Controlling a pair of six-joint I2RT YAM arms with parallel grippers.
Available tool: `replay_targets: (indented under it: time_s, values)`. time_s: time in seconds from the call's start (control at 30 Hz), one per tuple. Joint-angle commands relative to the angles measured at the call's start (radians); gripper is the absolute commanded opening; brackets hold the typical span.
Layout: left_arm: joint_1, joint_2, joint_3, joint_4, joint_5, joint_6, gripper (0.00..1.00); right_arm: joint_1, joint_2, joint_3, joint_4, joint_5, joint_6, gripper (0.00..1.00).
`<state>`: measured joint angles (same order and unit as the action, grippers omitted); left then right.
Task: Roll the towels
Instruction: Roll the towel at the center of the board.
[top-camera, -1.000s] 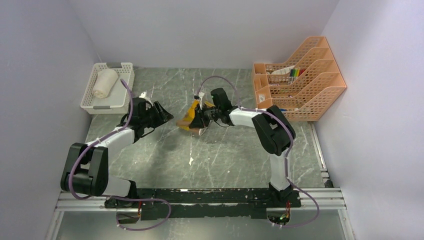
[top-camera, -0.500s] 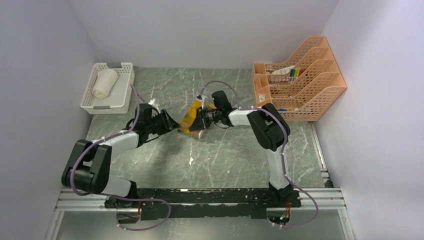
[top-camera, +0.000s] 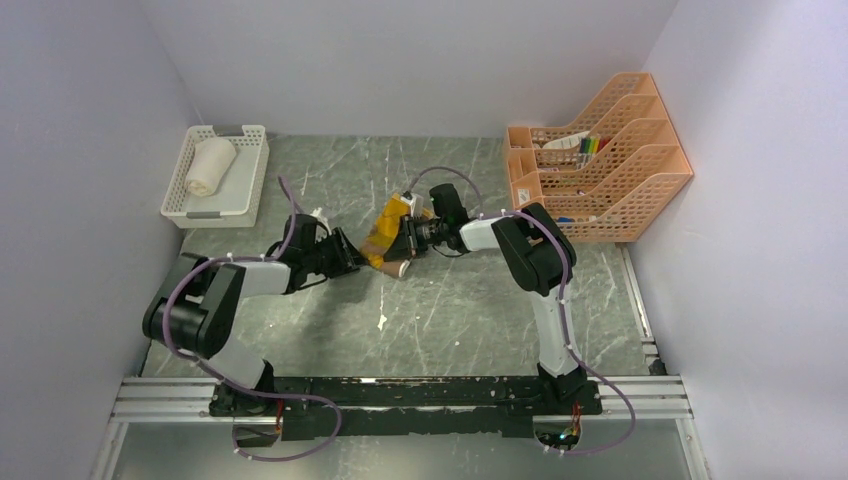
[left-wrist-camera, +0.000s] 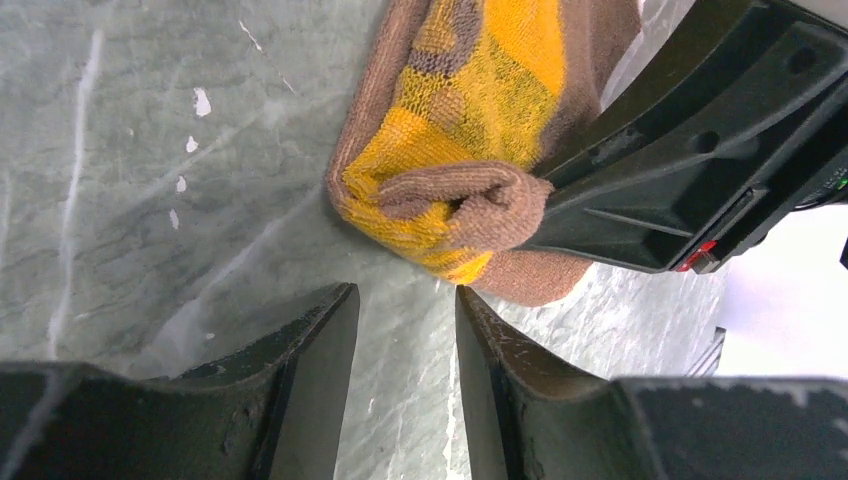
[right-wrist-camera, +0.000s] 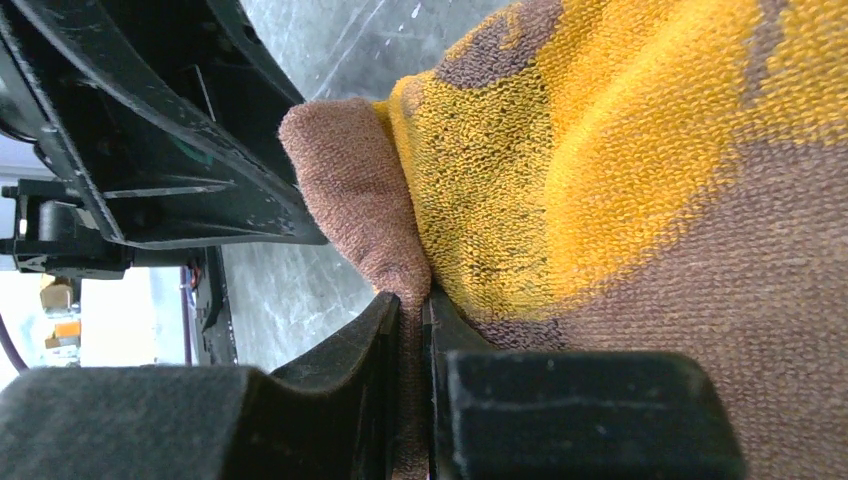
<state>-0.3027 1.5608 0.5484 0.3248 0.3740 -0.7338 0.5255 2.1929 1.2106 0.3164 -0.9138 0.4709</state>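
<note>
Roll of brown towel (top-camera: 384, 232) at mid-tabletop (top-camera: 450, 300), yellow side showing; right end effector (top-camera: 406, 241) clenched on its brown edge fold, likely pinning it from unwinding. Left end effector (top-camera: 352, 258) parted, empty, just near-left of it, poised to assist; cream towel (top-camera: 210, 165) rolled in far-left basket (top-camera: 256, 165)

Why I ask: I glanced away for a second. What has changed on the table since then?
The left tool swung right, up to the brown-and-yellow towel, jaws open and holding nothing. The right tool kept its pinch on that towel, nearly in place. The cream towel in the white basket did not move.
</note>
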Motion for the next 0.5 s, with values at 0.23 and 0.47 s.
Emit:
replay_targets:
  time_s: [0.23, 0.47]
  values:
    - [-0.010, 0.053, 0.027, 0.173, 0.095, -0.071, 0.54, -0.002, 0.030, -0.002, -0.017, 0.003, -0.016, 0.11]
    - [-0.010, 0.120, 0.029, 0.296, 0.168, -0.131, 0.26, -0.002, 0.044, 0.009, -0.026, 0.000, -0.026, 0.10]
